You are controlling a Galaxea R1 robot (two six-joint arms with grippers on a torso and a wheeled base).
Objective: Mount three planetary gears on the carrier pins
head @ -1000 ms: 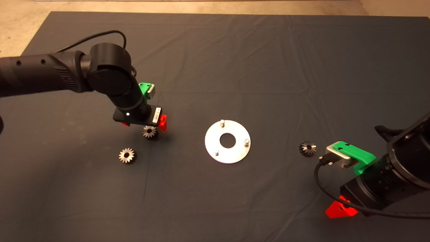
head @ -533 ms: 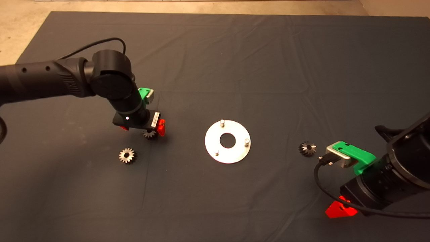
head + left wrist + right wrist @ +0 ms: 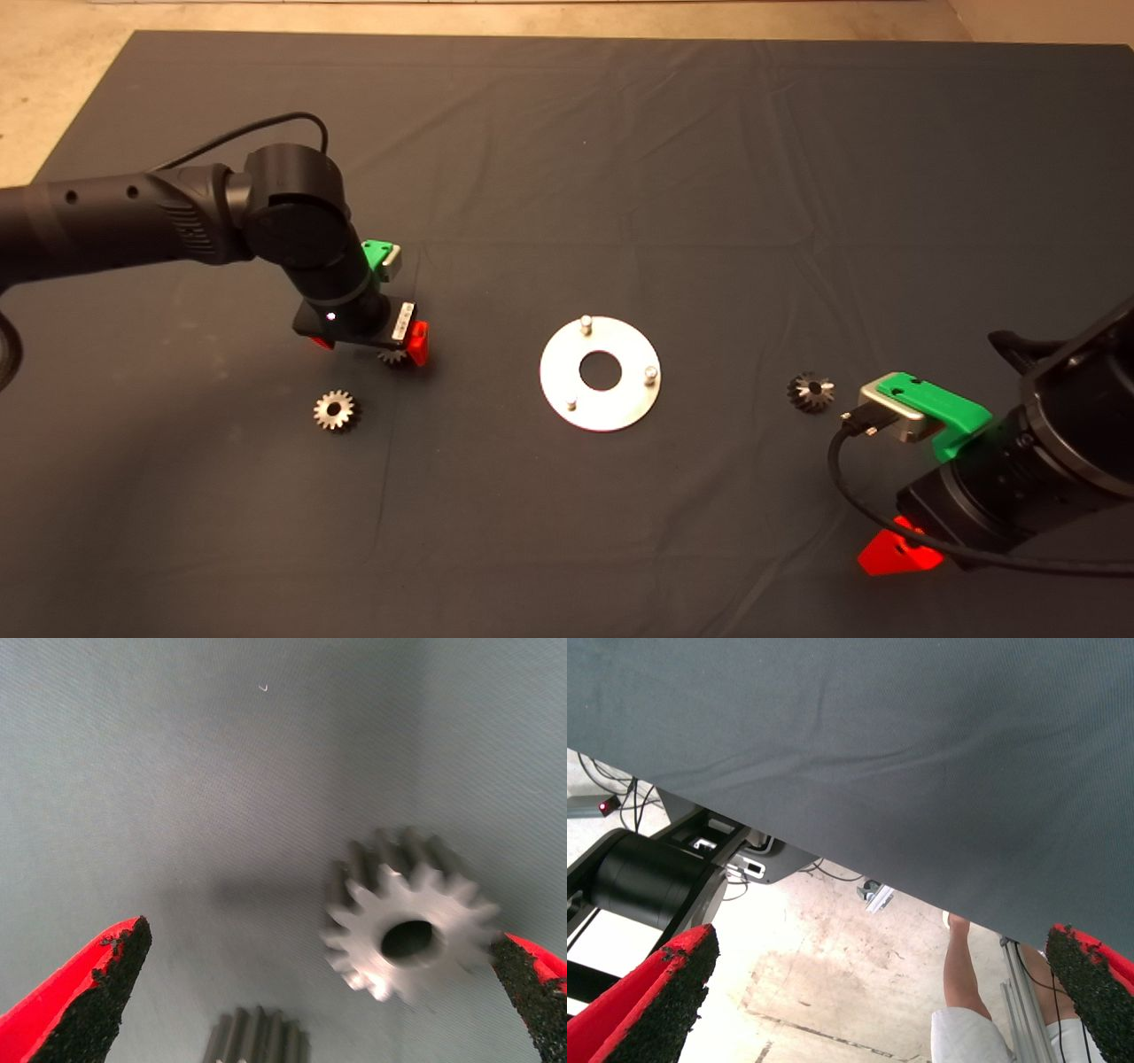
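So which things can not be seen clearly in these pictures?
- Head view: the gear under the left gripper is mostly hidden by it.
- Left wrist view: that gear is blurred; a second gear is cut by the edge.
- Right wrist view: a person's leg is cut by the edge.

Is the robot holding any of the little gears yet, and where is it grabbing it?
Not yet. The left end effector is open around a small silvery toothed metal gear on the mat, one fingertip beside its teeth. The right end effector is open too.
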